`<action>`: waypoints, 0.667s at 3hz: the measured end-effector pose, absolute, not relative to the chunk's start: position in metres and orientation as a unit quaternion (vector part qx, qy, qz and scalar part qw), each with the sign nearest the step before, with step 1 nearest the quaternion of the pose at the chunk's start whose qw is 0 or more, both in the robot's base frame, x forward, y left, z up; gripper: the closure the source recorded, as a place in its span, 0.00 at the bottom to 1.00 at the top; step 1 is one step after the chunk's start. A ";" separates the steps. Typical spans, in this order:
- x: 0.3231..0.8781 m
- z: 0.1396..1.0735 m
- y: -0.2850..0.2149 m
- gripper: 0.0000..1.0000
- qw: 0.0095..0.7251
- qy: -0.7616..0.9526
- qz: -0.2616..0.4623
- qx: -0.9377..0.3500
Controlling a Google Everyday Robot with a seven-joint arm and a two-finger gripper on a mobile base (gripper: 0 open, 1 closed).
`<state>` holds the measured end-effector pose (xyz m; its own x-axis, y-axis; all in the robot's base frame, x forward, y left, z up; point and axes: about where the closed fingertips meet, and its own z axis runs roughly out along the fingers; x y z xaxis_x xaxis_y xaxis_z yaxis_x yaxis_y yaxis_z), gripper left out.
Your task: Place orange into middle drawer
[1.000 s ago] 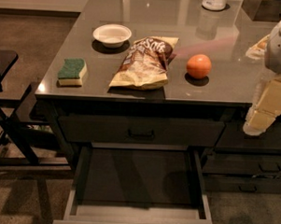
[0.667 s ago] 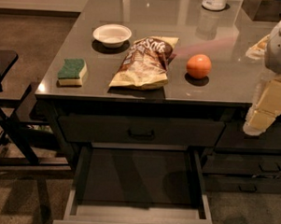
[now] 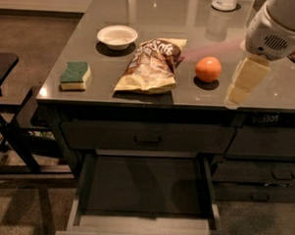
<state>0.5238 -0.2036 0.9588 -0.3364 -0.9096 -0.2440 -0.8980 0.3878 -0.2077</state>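
The orange is small and round and sits on the grey countertop, right of the chip bag. My gripper, cream-coloured below a white arm housing, hangs over the counter just right of the orange and close to it, holding nothing. The middle drawer is pulled out below the counter's front edge. It shows a flat dark bottom and a lighter grey front rim, and it has nothing in it.
A yellow-brown chip bag lies mid-counter, with a white bowl behind it and a green sponge at the left. The shut top drawer is above the open one. A dark chair stands left. A white container is at the back.
My gripper and arm have moved left and away from the counter's front edge, ending close beside the orange. The orange, the bag and the drawer have not moved.
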 end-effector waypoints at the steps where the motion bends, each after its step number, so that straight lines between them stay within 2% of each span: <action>1: 0.524 0.959 -0.204 0.00 0.161 0.817 -0.018 -0.553; 2: 0.550 0.954 -0.199 0.00 0.170 0.822 -0.014 -0.543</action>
<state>0.5502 -0.1993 0.9545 -0.3521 -0.8981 -0.2635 -0.8884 0.4093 -0.2080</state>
